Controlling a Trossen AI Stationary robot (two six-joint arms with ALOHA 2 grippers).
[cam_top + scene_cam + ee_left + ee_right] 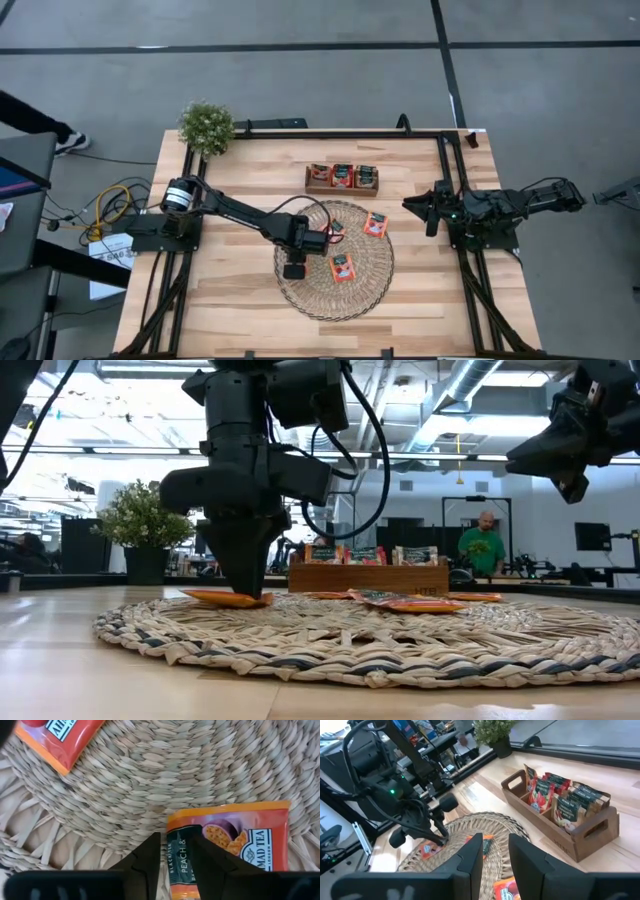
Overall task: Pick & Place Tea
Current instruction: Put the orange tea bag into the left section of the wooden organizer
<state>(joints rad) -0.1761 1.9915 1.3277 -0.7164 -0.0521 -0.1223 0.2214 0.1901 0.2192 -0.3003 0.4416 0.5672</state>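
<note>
A robotics lab or open industrial workspace. Shown by two dark arms [240,212] bolted to a black frame [340,130] around a wooden bench [230,300], standing on grey concrete floor [300,25] crossed by dark lines. Exposed silver ducts [470,380] and pipes overhead in the low view, with strip lights [420,457]. More benches, monitors [592,536] and black racks far behind, plus a person [482,545] in a green top standing among them. Loose yellow cable [110,205] coiled beside the bench. Small potted plant [206,126] at one corner.
</note>
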